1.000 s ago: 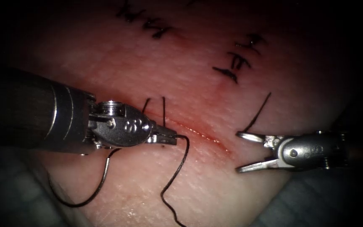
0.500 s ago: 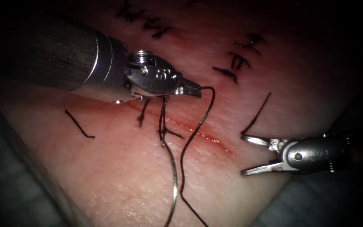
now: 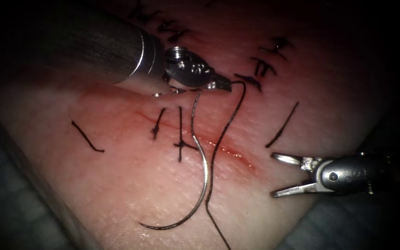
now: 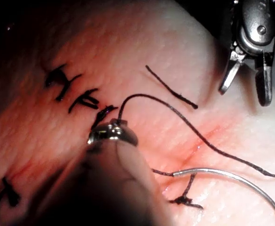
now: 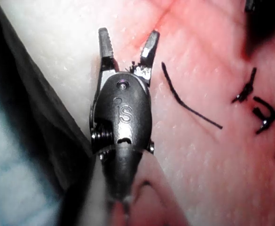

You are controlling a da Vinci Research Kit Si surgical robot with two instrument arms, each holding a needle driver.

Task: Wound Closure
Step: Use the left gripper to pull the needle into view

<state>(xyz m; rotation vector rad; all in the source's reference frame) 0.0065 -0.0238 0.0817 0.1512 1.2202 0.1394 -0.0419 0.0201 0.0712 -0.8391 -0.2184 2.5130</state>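
Observation:
My left tool (image 3: 225, 86) is over the far part of the tissue (image 3: 130, 185), jaws shut on the dark thread (image 3: 228, 125), as the left wrist view (image 4: 111, 132) also shows. The thread loops off the jaw tips and runs down across the cut (image 3: 230, 152). The curved needle (image 3: 204, 171) lies free on the tissue below that tool, its blunt end up near the jaws and its point at the lower left; the thread joins it (image 4: 240, 176) at the blunt end. My right tool (image 3: 274, 175) rests right of the cut, jaws open and holding nothing (image 5: 128, 36).
Two tied stitches (image 3: 180, 139) cross the cut's left part, with red fluid along it. Cut ends of thread lie at the left (image 3: 86, 136) and right (image 3: 281, 125). Dark tied stitches (image 3: 262, 67) sit on the far tissue. Dark cloth (image 3: 362, 222) borders the tissue's edge.
My left tool has risen up and to the right with the thread, drawing it out and dragging the needle up onto the tissue. The right tool has shifted slightly right, still open.

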